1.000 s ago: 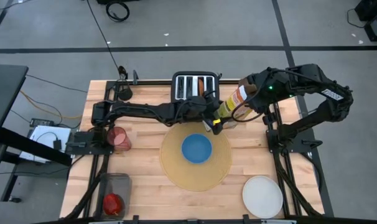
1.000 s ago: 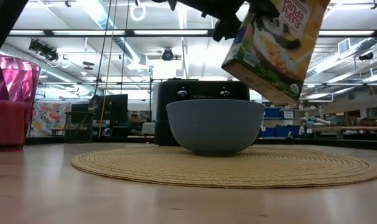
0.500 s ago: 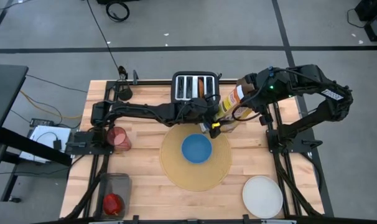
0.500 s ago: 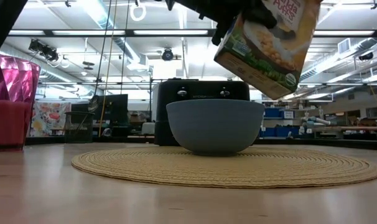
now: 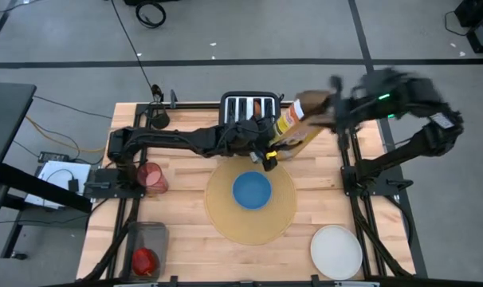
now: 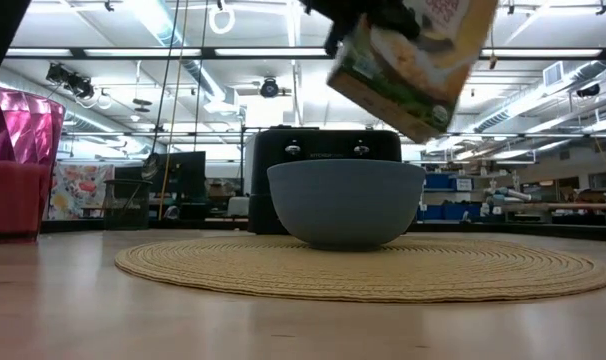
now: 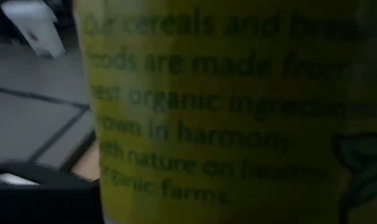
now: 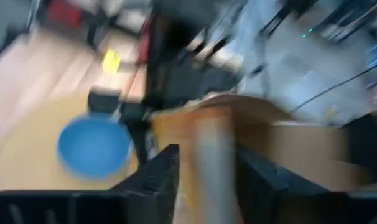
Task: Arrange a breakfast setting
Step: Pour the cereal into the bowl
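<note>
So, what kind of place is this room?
Probably a robotics lab or workshop, not a kitchen: taped concrete floor, exposed ceiling ducts and strip lights, and storage shelves behind the wooden table.

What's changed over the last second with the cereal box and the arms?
The cereal box, held up by the left arm, has risen slightly and shifted a little to the left. The right gripper has opened and is pulling away from it; the left gripper has closed on its lower end. Bowl, placemat, cup, plate and apple stayed put.
</note>
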{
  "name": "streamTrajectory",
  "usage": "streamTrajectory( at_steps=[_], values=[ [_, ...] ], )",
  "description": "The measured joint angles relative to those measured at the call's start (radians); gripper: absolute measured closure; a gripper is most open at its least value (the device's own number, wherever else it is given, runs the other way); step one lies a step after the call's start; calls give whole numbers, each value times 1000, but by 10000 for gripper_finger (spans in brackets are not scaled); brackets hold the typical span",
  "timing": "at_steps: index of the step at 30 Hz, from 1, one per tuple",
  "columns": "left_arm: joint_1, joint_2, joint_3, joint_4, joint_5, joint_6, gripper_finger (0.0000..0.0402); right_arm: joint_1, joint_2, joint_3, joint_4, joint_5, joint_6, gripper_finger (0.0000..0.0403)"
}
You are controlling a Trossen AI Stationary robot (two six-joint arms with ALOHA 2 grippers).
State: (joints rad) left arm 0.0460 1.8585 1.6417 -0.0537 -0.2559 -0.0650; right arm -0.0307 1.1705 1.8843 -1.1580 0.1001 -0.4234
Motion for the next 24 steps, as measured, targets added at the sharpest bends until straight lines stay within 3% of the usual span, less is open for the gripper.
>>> streamTrajectory(
  at_steps=[6,12,15,18,24],
  values=[
    [0,-164,3,-18,-19,24,199,-4,-132,61,210,4,61,176],
    [-16,-333,2,25,-22,78,199,-13,-207,16,215,-1,192,115],
    [-23,-398,2,84,-19,94,199,-13,-238,-81,250,-12,246,87],
    [-36,-436,2,164,-2,117,200,-13,-257,-235,394,-25,295,63],
    [-61,-450,2,413,53,163,200,-13,-220,-568,952,-77,399,27]
  ],
)
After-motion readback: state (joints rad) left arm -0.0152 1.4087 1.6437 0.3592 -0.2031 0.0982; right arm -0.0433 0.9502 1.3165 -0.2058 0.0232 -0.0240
